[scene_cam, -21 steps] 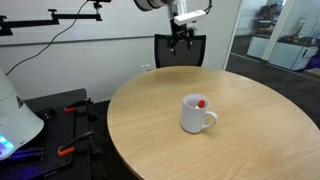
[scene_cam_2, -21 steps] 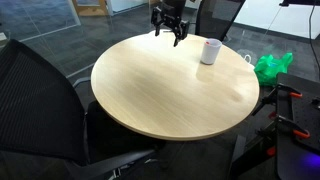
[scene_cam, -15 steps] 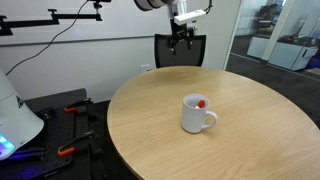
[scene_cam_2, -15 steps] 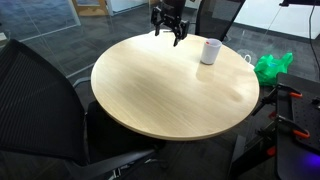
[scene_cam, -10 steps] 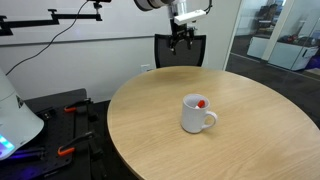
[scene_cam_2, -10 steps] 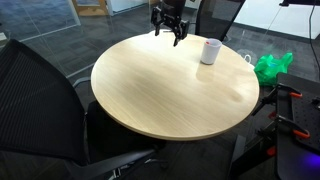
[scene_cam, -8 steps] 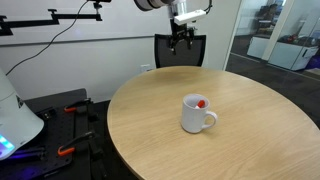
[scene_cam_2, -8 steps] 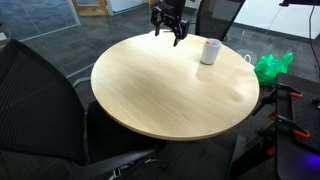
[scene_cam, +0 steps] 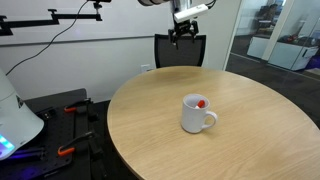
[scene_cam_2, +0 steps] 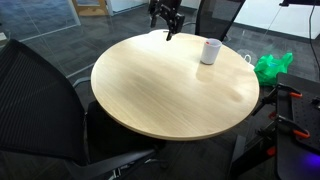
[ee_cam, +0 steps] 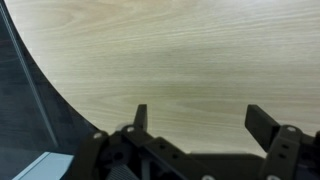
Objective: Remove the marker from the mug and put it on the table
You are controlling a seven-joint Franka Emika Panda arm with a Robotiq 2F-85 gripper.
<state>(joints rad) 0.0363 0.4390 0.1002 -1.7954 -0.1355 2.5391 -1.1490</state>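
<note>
A white mug [scene_cam: 197,114] stands upright on the round wood-look table [scene_cam: 150,120], handle to the right. The red tip of the marker [scene_cam: 201,103] shows inside the mug. In an exterior view the mug [scene_cam_2: 209,52] stands near the table's [scene_cam_2: 170,90] far right edge; the marker is too small to make out there. My gripper [scene_cam: 182,38] hangs high above the table's far edge, well away from the mug, open and empty. It also shows in an exterior view [scene_cam_2: 166,31]. In the wrist view the gripper [ee_cam: 200,120] has its jaws spread over bare table [ee_cam: 160,60].
A black office chair [scene_cam: 180,50] stands behind the table, under the gripper. Another black chair [scene_cam_2: 40,100] is at the near side. A green bag [scene_cam_2: 273,68] lies on the floor. A glass partition [scene_cam: 280,45] stands to the right.
The gripper has risen slightly and shifted a little above the table's far edge. The mug and marker have not moved.
</note>
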